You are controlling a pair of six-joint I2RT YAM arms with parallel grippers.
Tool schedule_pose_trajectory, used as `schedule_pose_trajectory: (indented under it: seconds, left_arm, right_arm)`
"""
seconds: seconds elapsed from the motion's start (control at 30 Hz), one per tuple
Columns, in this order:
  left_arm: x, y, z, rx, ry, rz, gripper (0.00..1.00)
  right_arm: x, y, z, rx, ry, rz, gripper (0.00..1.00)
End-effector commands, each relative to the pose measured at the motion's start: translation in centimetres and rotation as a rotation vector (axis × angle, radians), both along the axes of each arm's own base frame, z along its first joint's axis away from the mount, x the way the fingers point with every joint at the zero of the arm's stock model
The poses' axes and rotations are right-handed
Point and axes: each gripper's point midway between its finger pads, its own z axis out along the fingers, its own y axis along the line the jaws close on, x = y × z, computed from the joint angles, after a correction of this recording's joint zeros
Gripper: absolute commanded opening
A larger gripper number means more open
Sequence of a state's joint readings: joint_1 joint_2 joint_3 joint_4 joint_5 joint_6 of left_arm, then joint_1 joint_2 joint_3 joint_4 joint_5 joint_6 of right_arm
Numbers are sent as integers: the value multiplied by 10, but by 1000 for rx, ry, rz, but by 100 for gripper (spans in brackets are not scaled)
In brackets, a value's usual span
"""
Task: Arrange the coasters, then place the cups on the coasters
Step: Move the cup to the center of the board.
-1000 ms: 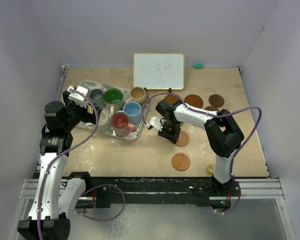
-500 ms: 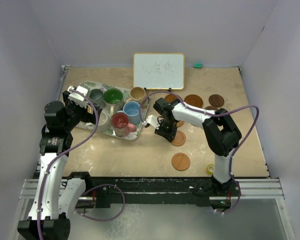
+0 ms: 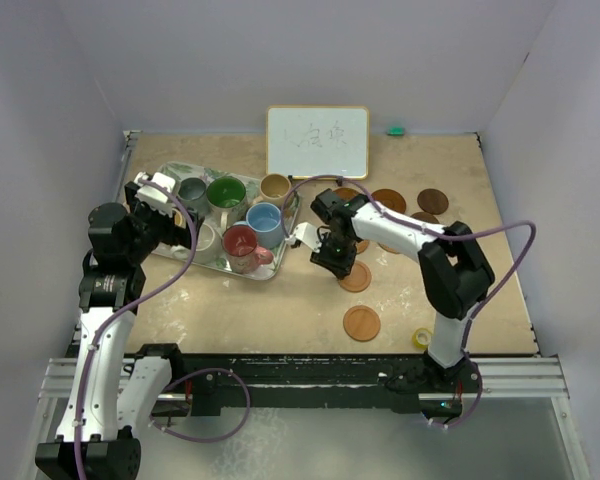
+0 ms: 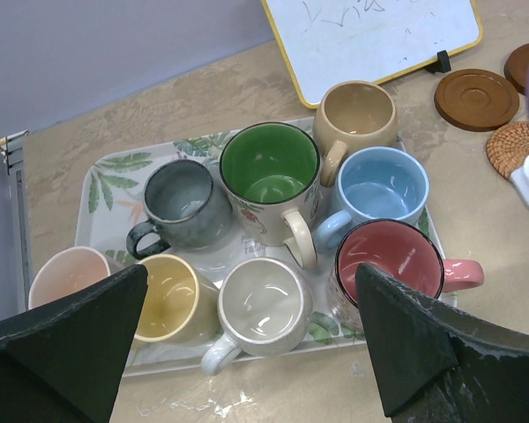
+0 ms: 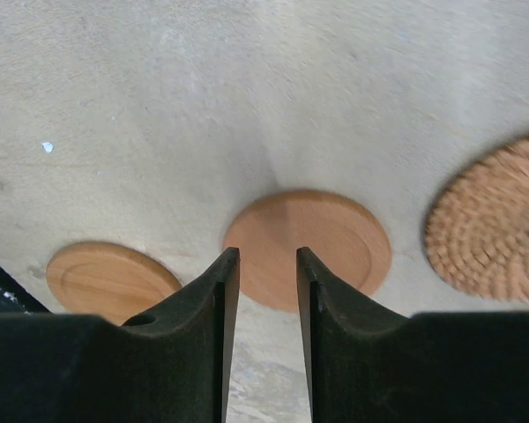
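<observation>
- Orange wood, smooth and flat: the orange coaster (image 5: 335, 242) lies on the worktop (image 5: 159, 106) in the middle of the right wrist view. Its near rim is just under the tips of the right fingers (image 5: 207, 344).
- Those fingers stand only a narrow slot apart. Through the slot I see nothing but the coaster's face lying flat, so they have hold of nothing.
- A paler coaster (image 5: 106, 278) sits at the lower left of that view, apart from the first. A woven coaster (image 5: 494, 229) sits at the right edge, also apart.
- From above, the dark brown coasters (image 3: 387, 200) are bunched right of centre toward the back, below the right corner of the whiteboard (image 3: 317, 140). They are not laid out yet.
- To my eye the step in hand is spacing the coasters. Doing it well means leaving room around each disc for a cup and its handle. It also means lifting straight off the orange one so the tips don't drag it.
- A disc this thin gives little rim to pinch. Pressing down and sliding it, or catching an edge cleanly, looks the safer way.
- All eight cups (image 4: 269, 167) sit packed on the leaf-patterned tray (image 4: 106, 167), at the left of the overhead view.
- The left fingers (image 4: 70, 344) hang spread wide above them, empty.
- A small yellow tape roll (image 3: 421, 338) sits at the lower right, well apart from the coasters.
</observation>
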State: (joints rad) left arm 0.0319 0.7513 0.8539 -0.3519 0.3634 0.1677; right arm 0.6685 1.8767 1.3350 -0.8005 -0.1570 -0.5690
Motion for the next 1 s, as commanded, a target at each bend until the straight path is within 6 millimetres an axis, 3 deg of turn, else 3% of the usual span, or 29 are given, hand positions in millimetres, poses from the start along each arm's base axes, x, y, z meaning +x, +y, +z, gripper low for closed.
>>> schedule_pose_trajectory:
  seconds: [0.0,0.13,0.37,0.63,0.97]
  left_arm:
    - [2,0,17,5,-70,-6,98]
    - [2,0,16,5,-68,-7,98]
    - [5,-1,12,3,-56,-16,98]
    - [8,-2,8,-5,-42,-16,98]
    - [8,1,7,-1,-45,-2,98]
  right_arm:
    - [10,-12,40,70,-76,-39,37]
    - [11,-30,53,86,-93,-86,41]
    - [-9,-56,53,76,-183,-95,58]
    - [-51,-61,26,73,-171,2,67]
    - [-62,-49,-10,-11,-191,96,65]
